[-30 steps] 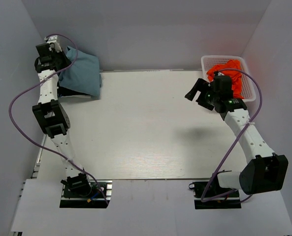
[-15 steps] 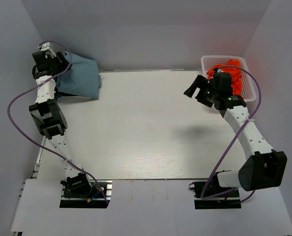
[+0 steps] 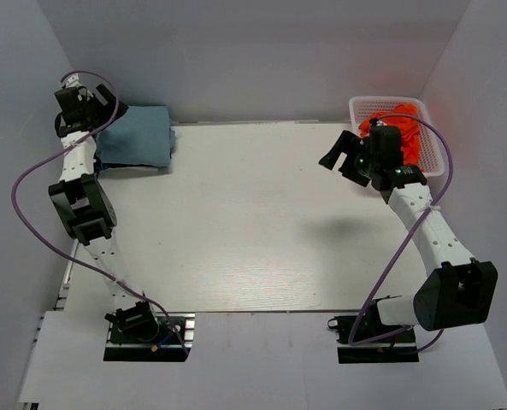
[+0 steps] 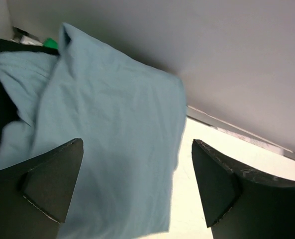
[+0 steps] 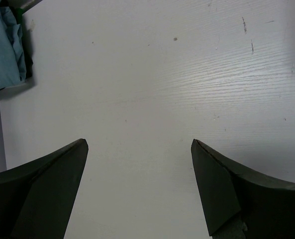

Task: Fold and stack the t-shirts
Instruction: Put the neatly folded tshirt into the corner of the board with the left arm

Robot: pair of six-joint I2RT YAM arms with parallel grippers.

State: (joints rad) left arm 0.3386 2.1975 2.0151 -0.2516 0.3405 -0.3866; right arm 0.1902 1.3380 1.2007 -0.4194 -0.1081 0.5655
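A folded slate-blue t-shirt (image 3: 138,137) lies at the table's far left corner, with a dark layer showing under its near edge. My left gripper (image 3: 102,114) hovers over the shirt's left end, open and holding nothing. In the left wrist view the blue t-shirt (image 4: 112,134) lies flat below the spread left gripper (image 4: 137,144). Orange-red t-shirts (image 3: 404,128) are heaped in the white basket (image 3: 361,106) at the far right. My right gripper (image 3: 342,155) hangs open just left of the basket. In the right wrist view the right gripper (image 5: 139,144) has only bare table beneath it.
Grey walls close in the table on the left, far and right sides. The white tabletop (image 3: 253,222) stretches between the two arms. A purple cable (image 3: 31,171) loops off the left arm. A strip of the blue shirt (image 5: 5,50) shows far off in the right wrist view.
My left gripper has opened and let go of the blue t-shirt, which now lies flat and square. The left wrist has stayed nearly in place. The right arm has barely shifted.
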